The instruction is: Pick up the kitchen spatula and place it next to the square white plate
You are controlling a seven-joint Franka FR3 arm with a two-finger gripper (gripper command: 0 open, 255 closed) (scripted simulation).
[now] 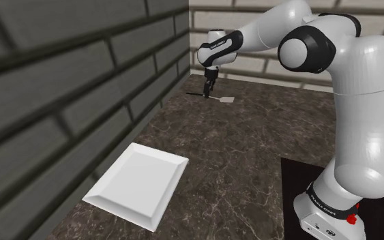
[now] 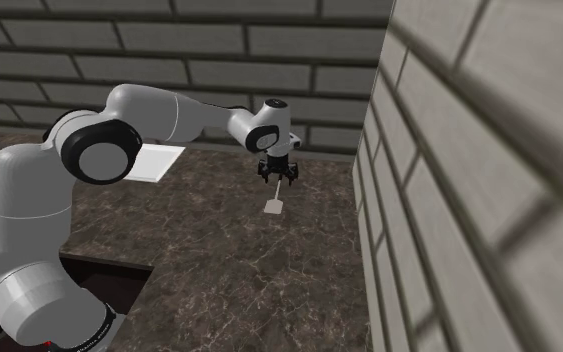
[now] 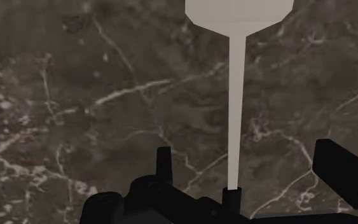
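The pale spatula [image 1: 227, 99] lies on the dark marbled table [image 1: 238, 157], at its far end near the brick wall [image 1: 61, 82]. The black fingers [image 3: 163, 167] hang over its thin handle, spread apart and released, with the handle between them touching neither. In the shoulder view the square white plate [image 1: 139, 184] sits well apart, at seven o'clock from the spatula.

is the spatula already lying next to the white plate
No, the spatula lies at the far end of the counter, well apart from the plate.
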